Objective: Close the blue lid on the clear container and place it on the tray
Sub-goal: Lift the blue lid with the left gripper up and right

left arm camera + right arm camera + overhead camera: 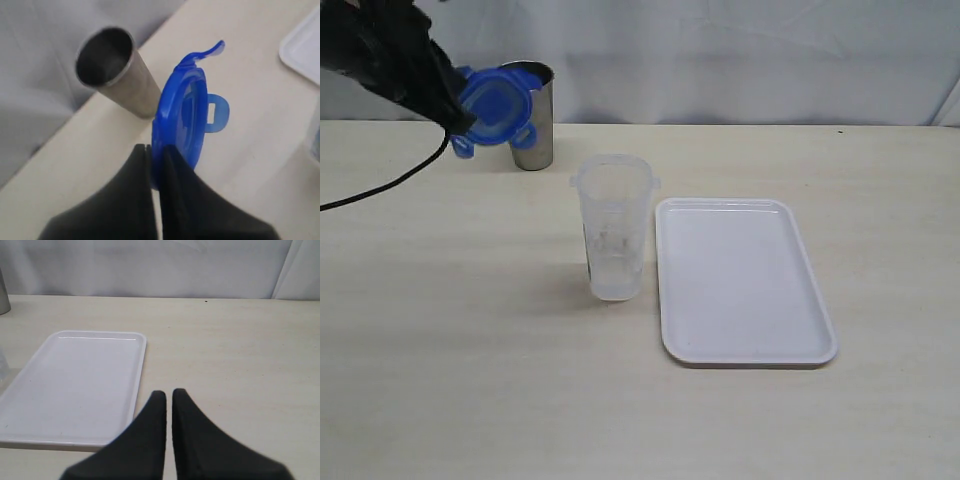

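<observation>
Three things rest on the pale wood-grain tabletop [450, 360]: a flat white rectangular plastic tray [745, 280], a tall clear tapered plastic container [613, 235] and a grey steel cup [535, 125]. The tray's left long rim runs just beside the container, with a narrow gap and no contact. The cup stands near the table's far edge, by the white cloth backdrop [740, 60], well apart from the container. Broad bare table lies to the near left and beyond the tray's right rim.

The container is upright with its mouth uncovered and its walls faintly hazed; nothing can be made out inside. The cup's interior is dark and its contents cannot be told. The tray's surface is bare.

The left gripper [455, 115] is raised at far left, its jaws pinching the rim of the bright blue roundish plastic lid [495, 105]. The lid hangs in the air, tilted, with its flaps sticking out. It overlaps the cup in the exterior view and sits up and left of the container. The right gripper [169, 394] has its jaws pressed together, holding nothing, over bare table near a tray edge.
</observation>
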You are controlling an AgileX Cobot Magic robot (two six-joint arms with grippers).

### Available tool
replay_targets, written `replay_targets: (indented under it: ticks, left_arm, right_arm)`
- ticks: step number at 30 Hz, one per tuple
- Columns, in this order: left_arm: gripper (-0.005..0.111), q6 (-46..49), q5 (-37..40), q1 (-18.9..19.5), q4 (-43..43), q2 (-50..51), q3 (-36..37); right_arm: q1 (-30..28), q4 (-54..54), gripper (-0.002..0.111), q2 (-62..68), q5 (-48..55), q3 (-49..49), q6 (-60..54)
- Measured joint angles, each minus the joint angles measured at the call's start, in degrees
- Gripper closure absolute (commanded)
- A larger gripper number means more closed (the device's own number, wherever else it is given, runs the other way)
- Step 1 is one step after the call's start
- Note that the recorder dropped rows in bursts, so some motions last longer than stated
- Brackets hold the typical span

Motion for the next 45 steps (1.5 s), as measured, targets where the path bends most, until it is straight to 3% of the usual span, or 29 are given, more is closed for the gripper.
replay_targets:
  ticks: [7, 10, 21, 33, 45]
  left_arm:
    - [0.107, -4.8, -10.8, -6.0, 9.0, -1.0, 0.0]
    - [0.107, -4.9, -13.5, -9.8, 17.6, -1.0, 0.0]
    - [0.107, -5.0, -15.1, -15.3, 36.7, 0.6, 0.1]
    - [0.107, -5.0, -20.9, -15.6, 39.3, 5.4, 0.1]
    - [0.107, -11.0, -19.2, -15.6, 38.3, 6.8, 0.1]
  right_arm:
    - [0.0, 0.0, 0.104, 0.0, 0.0, 0.0, 0.0]
    - [0.0, 0.0, 0.104, 0.0, 0.0, 0.0, 0.0]
    - [0.0, 0.0, 0.104, 0.0, 0.0, 0.0, 0.0]
    - [0.0, 0.0, 0.104, 0.0, 0.0, 0.0, 0.0]
    - [0.0, 0.0, 0.104, 0.0, 0.0, 0.0, 0.0]
